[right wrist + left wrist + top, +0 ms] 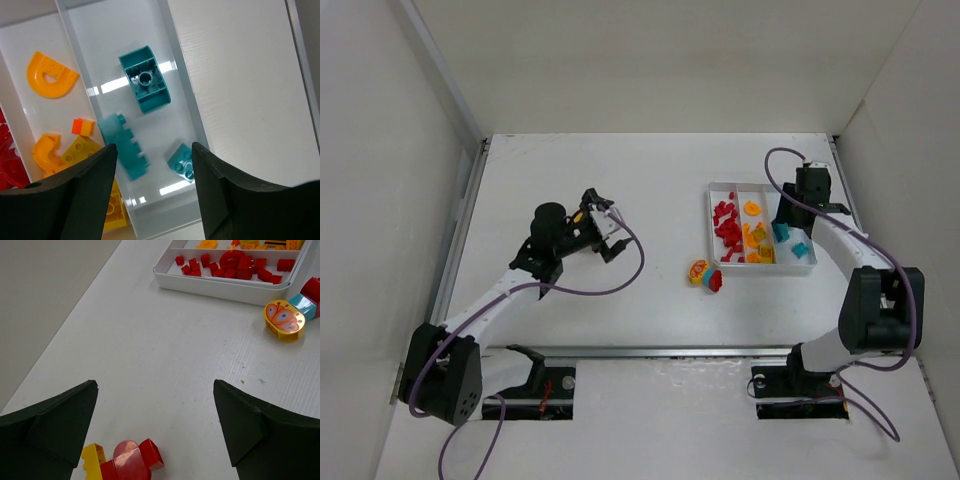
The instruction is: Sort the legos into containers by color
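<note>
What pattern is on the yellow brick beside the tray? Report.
The yellow brick bears an orange butterfly; best in left wrist view.

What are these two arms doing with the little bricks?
They sort plastic bricks by colour into a white three-compartment tray. The right gripper hangs open over the teal bricks, holding nothing. The left gripper is open above a red-and-yellow brick cluster on the table. A butterfly-topped cluster lies beside the tray.

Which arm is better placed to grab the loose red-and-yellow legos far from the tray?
Left: the left gripper hangs open right at those legos; the right gripper is over the tray.
</note>
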Robot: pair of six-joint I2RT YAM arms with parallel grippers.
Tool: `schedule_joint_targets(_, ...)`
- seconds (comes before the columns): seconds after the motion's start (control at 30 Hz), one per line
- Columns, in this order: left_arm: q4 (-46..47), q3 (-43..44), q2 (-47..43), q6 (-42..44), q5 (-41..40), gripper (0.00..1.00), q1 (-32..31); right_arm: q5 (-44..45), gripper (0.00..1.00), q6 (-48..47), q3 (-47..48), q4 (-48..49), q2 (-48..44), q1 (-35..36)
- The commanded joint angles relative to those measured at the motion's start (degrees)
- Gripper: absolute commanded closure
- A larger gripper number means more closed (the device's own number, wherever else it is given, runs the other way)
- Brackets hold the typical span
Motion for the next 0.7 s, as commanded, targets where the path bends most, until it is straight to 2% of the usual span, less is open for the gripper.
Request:
schedule_joint_targets(0.0,1.15,-0.92,-2.23,0.89,0.66,0.00,-0.19,1.29,0.33,1.30,1.59,-0.48,0.04,0.07)
schedule_joint_targets(0.17,1.15,-0.92,-2.23,0.89,0.66,0.00,-0.19,1.29,0.32,1.30,1.59,-0.48,-0.48,0.07)
schedule_joint_targets(0.27,1.15,-0.92,-2.23,0.89,1.27,0.00,-0.19,-2.38,0.32,0.08,2.12,-0.48,-3.29,0.07)
schedule_joint_targets(0.33,1.15,-1.44,-2.23,2.29,1.88,0.00,-0.19,-6.42,0.32,-5.94,1.43,0.91,-7.22,1.99)
schedule_joint_targets(0.37,1.15,-1.45,-2.23,2.82,2.67,0.00,-0.19,-9.06,0.32,-9.30,0.55,1.97,-8.99,3.75)
schedule_joint_targets(0.43,-0.06,-1.45,-1.71,5.35,3.64,0.00,-0.19,-21.08,0.32,-19.11,-2.25,2.77,-13.55,9.90)
schedule_joint_targets(0.47,-0.69,-1.45,-1.71,6.41,4.95,0.00,-0.19,-25.30,0.32,-21.70,-2.97,1.73,-14.45,12.09)
schedule_joint_targets(0.5,-1.30,-1.45,-1.71,7.38,5.49,0.00,-0.19,-33.43,0.32,-24.07,-3.59,0.32,-15.15,16.55)
schedule_joint_targets(0.57,-3.31,-0.92,-1.18,10.10,7.15,0.00,-0.19,-37.72,0.32,-26.99,-5.69,-3.29,-15.16,21.75)
schedule_joint_targets(0.67,-5.08,-0.92,-1.18,11.35,7.96,0.00,-0.19,-35.28,0.32,-27.61,-7.54,-4.88,-13.86,32.65)
